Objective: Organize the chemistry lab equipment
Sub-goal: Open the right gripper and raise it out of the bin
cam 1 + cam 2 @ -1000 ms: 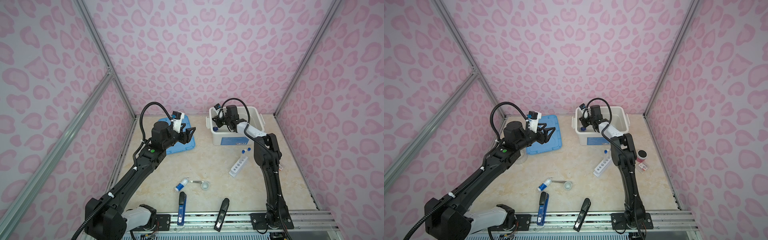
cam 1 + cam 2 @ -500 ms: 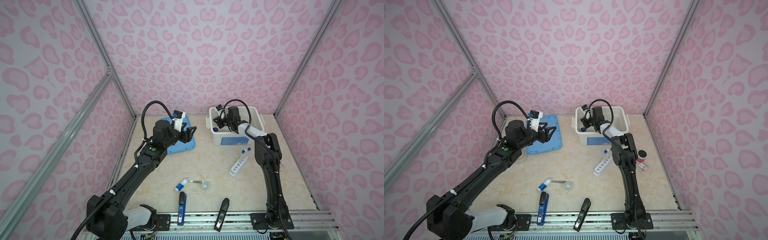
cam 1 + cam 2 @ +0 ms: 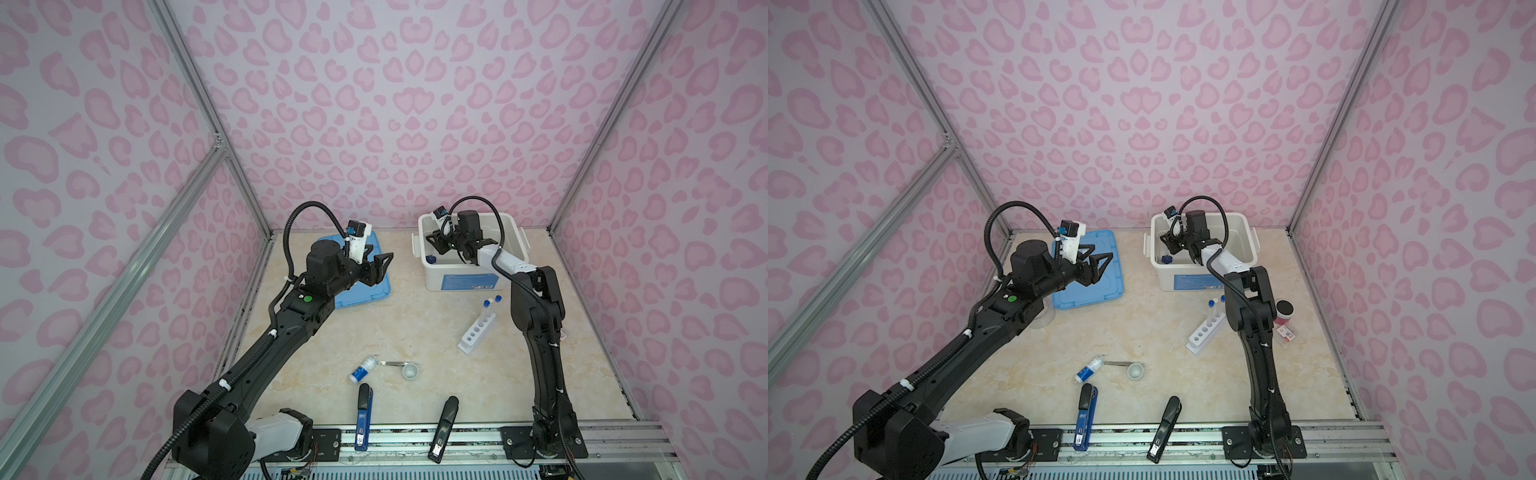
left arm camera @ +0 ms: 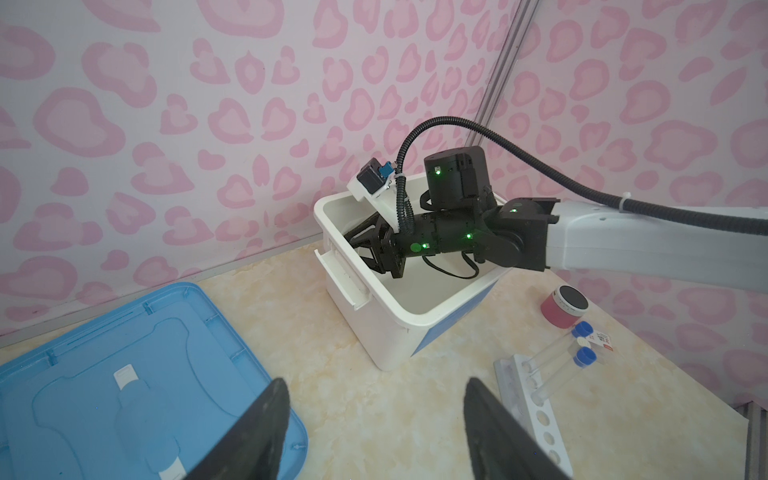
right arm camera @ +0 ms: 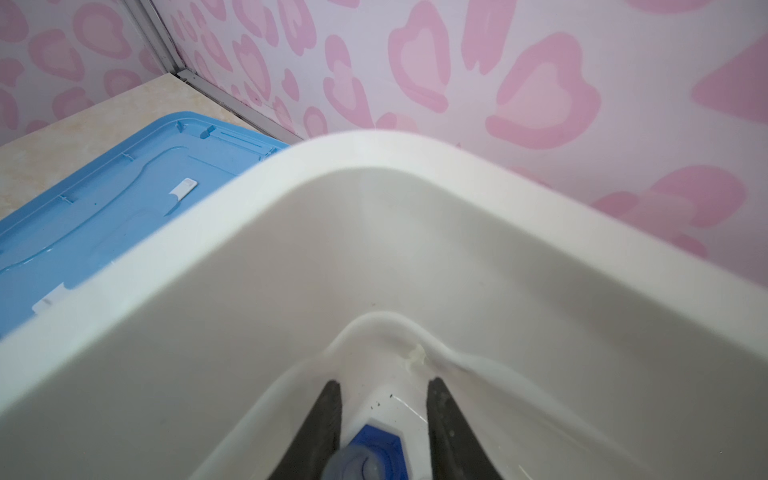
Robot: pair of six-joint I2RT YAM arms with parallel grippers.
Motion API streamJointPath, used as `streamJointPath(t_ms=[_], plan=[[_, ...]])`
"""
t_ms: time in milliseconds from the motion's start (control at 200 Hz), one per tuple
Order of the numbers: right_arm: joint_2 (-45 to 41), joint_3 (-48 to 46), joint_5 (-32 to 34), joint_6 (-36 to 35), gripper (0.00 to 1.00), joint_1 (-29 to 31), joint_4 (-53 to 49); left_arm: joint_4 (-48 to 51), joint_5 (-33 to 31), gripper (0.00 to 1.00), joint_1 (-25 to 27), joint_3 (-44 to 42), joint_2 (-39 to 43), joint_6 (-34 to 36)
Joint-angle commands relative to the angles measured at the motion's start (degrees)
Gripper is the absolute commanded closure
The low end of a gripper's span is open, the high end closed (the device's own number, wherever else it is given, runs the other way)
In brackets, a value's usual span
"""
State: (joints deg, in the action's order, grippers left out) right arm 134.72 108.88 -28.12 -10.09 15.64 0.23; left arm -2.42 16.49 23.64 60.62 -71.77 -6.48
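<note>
My right gripper (image 5: pixel 383 384) reaches down into the white bin (image 3: pixel 515 232). The blue-based clear cylinder (image 5: pixel 374 449) stands between its fingers on the bin floor. The jaws are parted, with a gap on one side of the cylinder. Both top views show the cylinder's blue base (image 3: pixel 431 259) (image 3: pixel 1167 259) below that gripper (image 3: pixel 436 246). My left gripper (image 4: pixel 374 384) hovers open and empty over the edge of the blue lid (image 3: pixel 365 291). The white holed rack (image 3: pixel 477 332) holds capped test tubes (image 3: pixel 487 307). The white-and-blue bottle (image 3: pixel 363 369), tweezers (image 3: pixel 395 363) and tiny white cup (image 3: pixel 410 371) lie mid-table.
A blue stapler-like tool (image 3: pixel 363 415) and a black one (image 3: pixel 444 424) lie at the front edge. A red jar with a black top (image 3: pixel 1284 311) stands behind the right arm, next to the rack. Pink patterned walls close in three sides.
The right gripper's jaws have widened around the cylinder inside the bin. The left arm has shifted slightly to the right, its jaws unchanged.
</note>
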Motion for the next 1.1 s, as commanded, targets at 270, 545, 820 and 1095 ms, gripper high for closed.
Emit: streamJointPath(t_ms=[270,545,820,1095], plan=[[-3.32,2.56,-2.39,0.14,0.58,-0.65,-4.95,-0.97,0.12,0.31,0.01,-0.81,0.85,0.77],[-9.14,3.19,-2.94,1.65,0.58,-1.73,-8.16,-0.66,0.3,0.31,0.03,-0.59,0.8,1.67],[-14.71,8.71,3.92,3.73,0.61,-1.49,-22.02,-0.04,0.82,0.31,-0.04,0.1,0.71,2.6],[-24.92,8.01,12.37,3.49,0.61,3.47,-39.03,2.06,2.9,0.31,-1.23,1.0,1.0,4.59]])
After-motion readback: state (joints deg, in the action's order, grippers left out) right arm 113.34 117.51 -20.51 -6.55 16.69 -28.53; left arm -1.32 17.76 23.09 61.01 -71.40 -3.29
